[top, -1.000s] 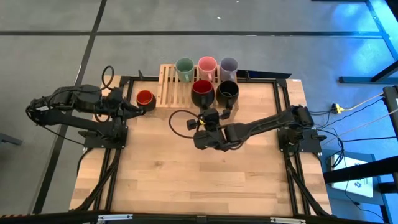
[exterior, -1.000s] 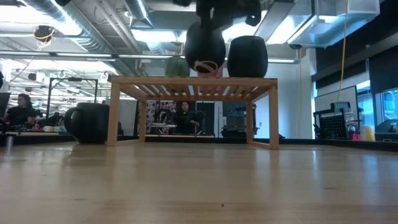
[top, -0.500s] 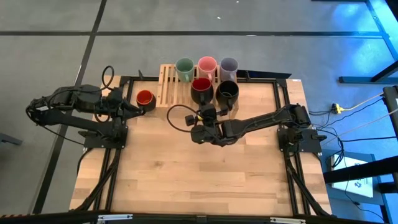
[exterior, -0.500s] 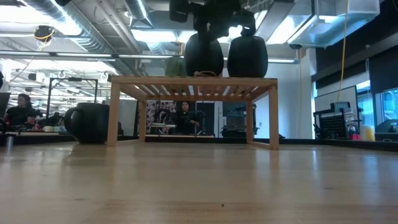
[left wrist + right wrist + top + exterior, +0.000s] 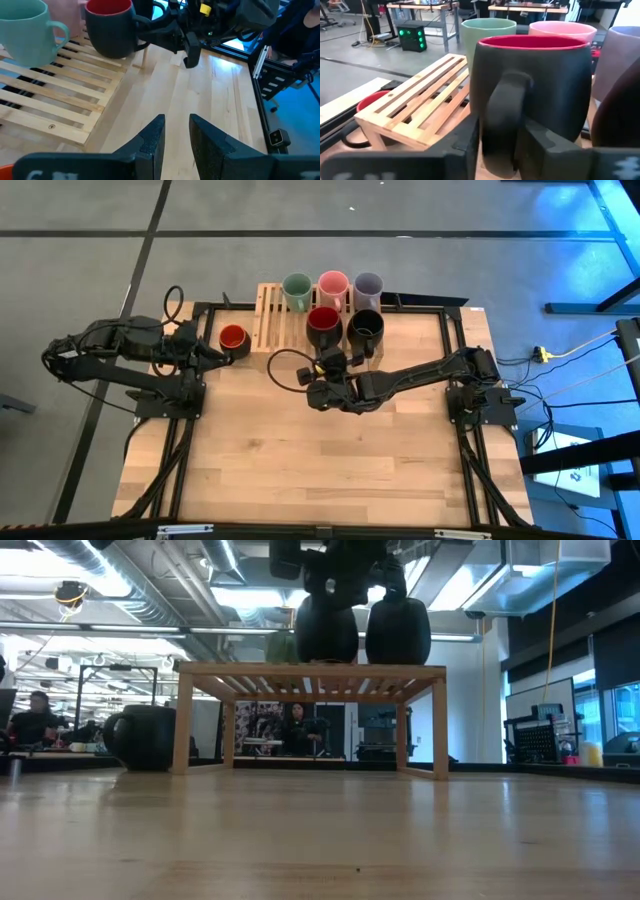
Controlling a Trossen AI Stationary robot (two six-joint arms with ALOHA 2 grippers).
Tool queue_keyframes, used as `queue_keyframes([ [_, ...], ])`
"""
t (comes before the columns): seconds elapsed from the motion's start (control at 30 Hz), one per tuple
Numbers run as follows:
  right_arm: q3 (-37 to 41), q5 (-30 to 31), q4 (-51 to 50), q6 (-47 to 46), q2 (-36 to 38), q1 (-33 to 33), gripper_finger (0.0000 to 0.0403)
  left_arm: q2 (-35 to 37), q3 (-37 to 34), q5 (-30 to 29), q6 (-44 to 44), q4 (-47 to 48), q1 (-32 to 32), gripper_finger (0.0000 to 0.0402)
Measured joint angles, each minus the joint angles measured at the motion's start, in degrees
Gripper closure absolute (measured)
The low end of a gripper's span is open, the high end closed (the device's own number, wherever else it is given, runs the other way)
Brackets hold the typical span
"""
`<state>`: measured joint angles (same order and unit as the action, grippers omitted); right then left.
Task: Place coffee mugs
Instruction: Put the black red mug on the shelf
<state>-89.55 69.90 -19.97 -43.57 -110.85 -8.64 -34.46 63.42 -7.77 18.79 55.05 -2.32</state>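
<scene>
A dark mug with a red inside (image 5: 324,323) stands upright on the front row of the slatted wooden rack (image 5: 272,320), beside the black mug (image 5: 366,327). Green (image 5: 297,288), pink (image 5: 333,285) and lavender (image 5: 368,286) mugs fill the back row. My right gripper (image 5: 502,145) is open, level, at the dark mug's near side, one finger on each side of its handle (image 5: 506,107). The orange-red mug (image 5: 233,337) stands on the table left of the rack. My left gripper (image 5: 176,135) waits beside it, slightly open, holding nothing. My right gripper's fingers (image 5: 470,137) stand on either side of the dark mug's handle (image 5: 506,107), coming level from the table's near side. A dark slit shows between one finger and the handle. Whether the other finger touches it, I cannot tell. The mug rests on the rack's slats.
The rack stands at the table's far edge, middle. A black cable loop (image 5: 285,370) hangs by my right wrist. The wooden tabletop (image 5: 300,450) lies bare toward the near edge. Desks and seated people show in the room beyond the table.
My right gripper has carried the dark mug a little toward the far left and down. The mug, which hung tilted just over the rack, now stands upright on the slats beside the black mug.
</scene>
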Motion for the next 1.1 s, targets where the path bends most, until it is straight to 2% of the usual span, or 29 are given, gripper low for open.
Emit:
queue_keyframes([
  [0.27,0.0,1.0,-0.6,-0.1,0.0,0.0,0.0227,0.0,0.0,0.0,0.0,0.0,0.0,0.0319],
  [0.43,0.0,1.0,-1.2,-0.1,0.0,0.1,0.0198,0.0,0.0,0.0,0.0,0.0,0.0,0.0319],
  [0.53,0.0,0.7,-1.2,-0.1,0.0,0.1,0.019,0.0,0.0,0.0,0.0,0.0,0.0,0.0319],
  [0.8,0.0,-6.4,-2.8,-3.9,0.0,0.1,0.0187,0.0,0.0,0.0,0.0,0.0,0.0,0.0319],
  [0.93,0.0,-6.0,-7.0,-8.3,0.0,0.1,0.0187,0.0,0.0,0.0,-0.6,0.0,0.0,0.0319],
  [1.1,0.0,-6.0,-8.2,-8.8,1.2,0.5,0.0187,0.0,0.0,0.0,-1.4,0.0,0.0,0.0319],
])
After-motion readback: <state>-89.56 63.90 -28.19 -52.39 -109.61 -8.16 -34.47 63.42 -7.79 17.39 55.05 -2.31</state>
